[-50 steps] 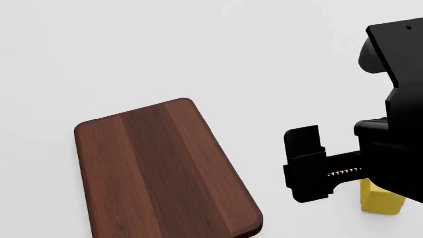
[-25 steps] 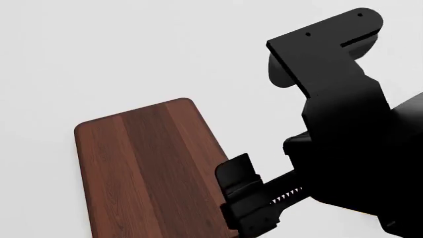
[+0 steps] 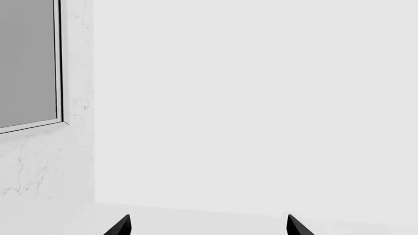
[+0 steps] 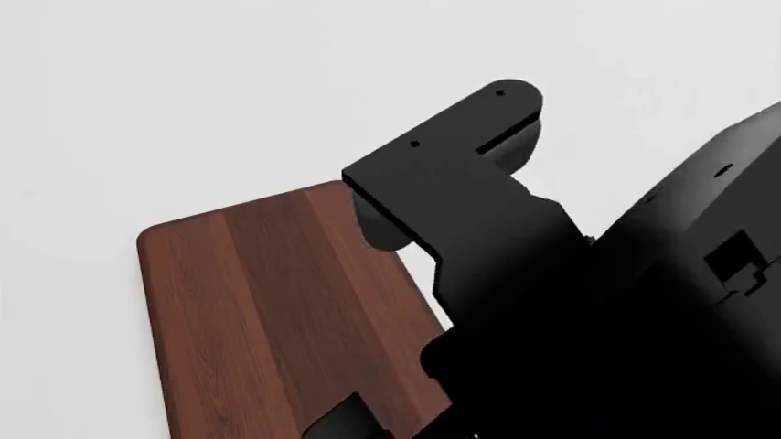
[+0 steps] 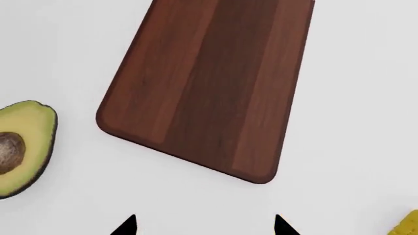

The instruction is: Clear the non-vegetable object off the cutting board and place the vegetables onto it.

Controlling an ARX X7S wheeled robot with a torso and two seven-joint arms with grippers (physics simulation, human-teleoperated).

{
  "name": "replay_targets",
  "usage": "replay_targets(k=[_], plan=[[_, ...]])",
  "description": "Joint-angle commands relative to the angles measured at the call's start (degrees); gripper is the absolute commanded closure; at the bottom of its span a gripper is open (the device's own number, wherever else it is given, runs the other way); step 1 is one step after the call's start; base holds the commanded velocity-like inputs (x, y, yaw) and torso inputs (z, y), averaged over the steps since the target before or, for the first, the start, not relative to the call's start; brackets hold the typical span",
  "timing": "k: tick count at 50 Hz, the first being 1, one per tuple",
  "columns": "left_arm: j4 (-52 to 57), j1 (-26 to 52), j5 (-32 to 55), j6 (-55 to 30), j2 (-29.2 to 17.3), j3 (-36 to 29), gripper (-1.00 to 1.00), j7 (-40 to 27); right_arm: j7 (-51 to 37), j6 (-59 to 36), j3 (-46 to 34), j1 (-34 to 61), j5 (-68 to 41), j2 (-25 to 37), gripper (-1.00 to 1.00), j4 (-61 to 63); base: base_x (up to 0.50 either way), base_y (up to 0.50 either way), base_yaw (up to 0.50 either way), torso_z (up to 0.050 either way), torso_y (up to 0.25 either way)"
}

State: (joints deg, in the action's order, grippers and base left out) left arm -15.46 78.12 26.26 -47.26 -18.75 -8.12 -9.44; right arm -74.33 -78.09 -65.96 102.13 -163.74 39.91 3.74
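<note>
Moved since a second ago: right arm (image 4: 573, 302), swung from well right of the cutting board (image 4: 269, 311) to over its right edge, now blocking much of the head view; cheese no longer visible there.
Left gripper (image 3: 205, 226): fingertips spread wide, nothing between them, pointed at a blank wall and a window frame (image 3: 60, 63); nowhere near the board.
Avocado half (image 5: 23, 147): cut face up, pit showing, lying on the table near the board's corner, apart from it, in the right wrist view.
Cutting board (image 5: 209, 83): bare on top; no vegetable placed yet.
Right gripper (image 5: 203, 226): tips spread apart, empty, hovering just off the board's short end.
Cheese wedge (image 5: 408, 225): only a yellow corner visible at the frame edge, off the board, well apart from it on the side opposite the avocado.
Asparagus: not in view anywhere.
Stage, as judged: cheese cleared, vegetables still to fetch.
Risk: head view masked by the arm, so a reach for the avocado guided by the wrist view alone; possible nudging of the board with the fingers or arm.
Risk: rounded avocado skin, likely to roll or slip from a shallow pinch.
</note>
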Motion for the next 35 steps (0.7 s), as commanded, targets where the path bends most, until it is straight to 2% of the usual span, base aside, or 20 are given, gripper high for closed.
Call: replay_targets(k=[1,10,19,35], plan=[[0.1,-0.1,0.2,0.1,-0.1,0.1,-1.0,-0.2,0.1,0.2,-4.6,2.4,-3.9,-0.4,-1.0,1.8,0.0,0.0,0.0,0.0,0.0],[0.0,0.3,0.4,-0.2,-0.1,0.1,-1.0,-0.3,0.2,0.4,-8.7,5.1,-7.4,-0.6,-1.0,3.3,0.0,0.0,0.0,0.0,0.0],[-0.4,0.9,0.6,-0.3,-0.3,0.3,-1.0,-0.3,-0.6,-0.8,-16.5,10.0,-12.8,-0.5,-1.0,4.9,0.0,0.0,0.0,0.0,0.0],[0.5,0.7,1.1,-0.7,-0.3,0.6,-1.0,-0.8,7.8,1.6,-26.1,19.3,-15.7,-0.6,-1.0,12.0,0.0,0.0,0.0,0.0,0.0]])
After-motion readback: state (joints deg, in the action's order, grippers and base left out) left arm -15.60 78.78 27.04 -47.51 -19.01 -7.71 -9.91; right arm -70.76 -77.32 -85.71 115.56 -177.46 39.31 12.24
